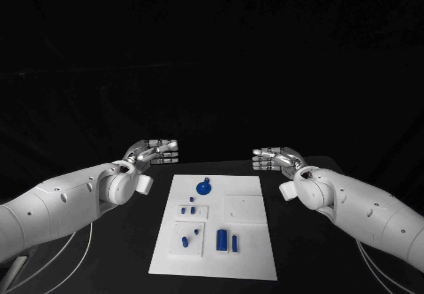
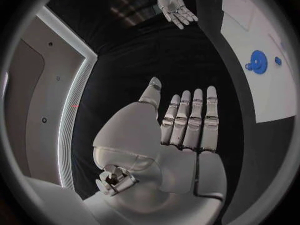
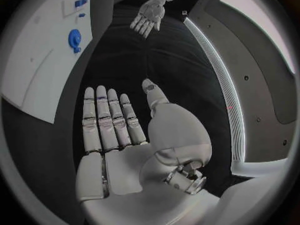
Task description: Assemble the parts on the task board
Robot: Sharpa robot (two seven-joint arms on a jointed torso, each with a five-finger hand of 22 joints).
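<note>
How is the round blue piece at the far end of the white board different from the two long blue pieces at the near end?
The gear-like round part is flat and wheel-shaped; the two long parts are straight bars. The round part lies alone at the far end of the task board, between the open left hand and right hand; the long parts lie side by side nearer the robot. Both are blue, untouched.

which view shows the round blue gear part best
The head view: the round blue part lies unobstructed at the far end of the task board. Both wrist views show it near the circle's rim, bent by the fisheye.
</note>
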